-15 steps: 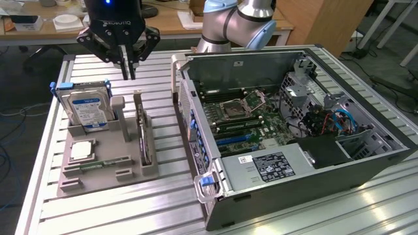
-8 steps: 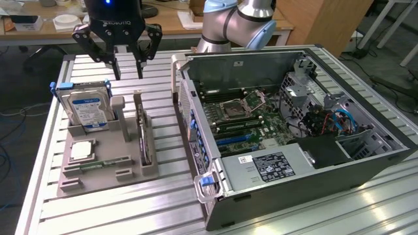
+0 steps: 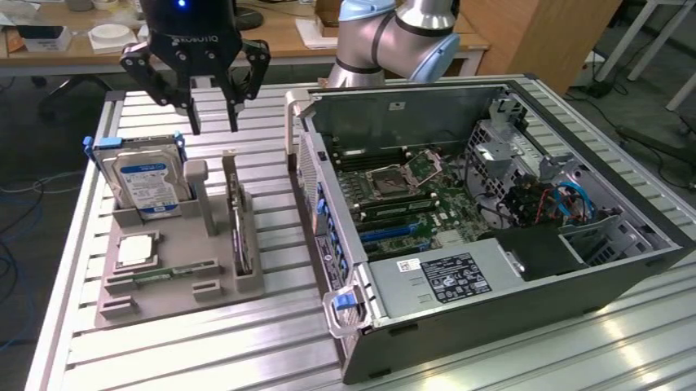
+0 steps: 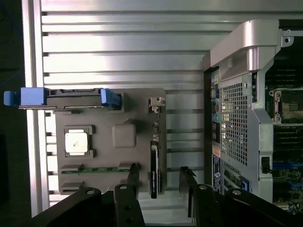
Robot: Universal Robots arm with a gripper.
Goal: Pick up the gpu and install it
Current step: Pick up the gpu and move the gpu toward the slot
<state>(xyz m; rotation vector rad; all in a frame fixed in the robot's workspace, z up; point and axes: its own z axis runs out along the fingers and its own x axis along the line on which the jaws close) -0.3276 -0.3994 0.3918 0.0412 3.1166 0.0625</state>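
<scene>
**Claw open above the gpu, nothing held**

Claw (image 3: 214, 129) hangs over the grey holder (image 3: 207, 281), its two fingers partly spread and empty. In the wrist view the dark fingertips (image 4: 134, 169) stand to either side of the gpu (image 4: 154, 172) below them, clear of it.

The gpu (image 3: 237, 224) stands on its long edge in a slot of the holder, on the side nearest the computer case (image 3: 522, 269). From above it shows as a thin dark strip, black along one face, with a silver metal bracket (image 4: 156, 102) at the end away from the claw.

Beside it on the holder lie a square silver processor (image 3: 136, 248) and a narrow green memory stick (image 3: 163, 273), and a hard drive (image 3: 147, 183) with a blue-white label stands upright. The holder rests on the slatted metal surface (image 3: 163, 350), at the exterior view's left of the case, which is open and shows its motherboard (image 3: 419, 199).
</scene>
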